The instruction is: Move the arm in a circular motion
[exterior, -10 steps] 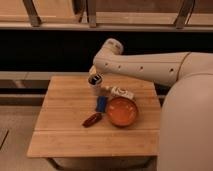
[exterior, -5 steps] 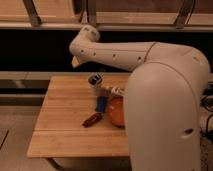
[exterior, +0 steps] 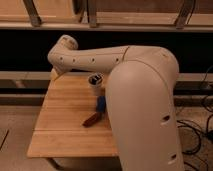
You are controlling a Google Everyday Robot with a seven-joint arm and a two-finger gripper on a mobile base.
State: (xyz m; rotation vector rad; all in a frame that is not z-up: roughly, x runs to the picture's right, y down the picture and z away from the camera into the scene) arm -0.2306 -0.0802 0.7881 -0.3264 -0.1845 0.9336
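Observation:
The cream-white arm (exterior: 142,100) fills the right half of the camera view. Its thick segment with small dark screw holes runs left to a rounded joint (exterior: 64,47) above the table's back left corner. From there it bends down to a yellowish tip. The gripper (exterior: 54,75) is at that tip, high over the back left edge of the wooden table (exterior: 60,125), mostly hidden behind the joint.
On the table stand a white cup (exterior: 95,83) with dark contents, a blue object (exterior: 101,103) and a reddish-brown object (exterior: 92,119). The arm covers the table's right part. Dark shelving and metal rails run behind. Cables lie on the floor at right (exterior: 202,130).
The arm has swung left. Its end moved from above the cup to the table's back left corner. The orange bowl is now covered by the arm.

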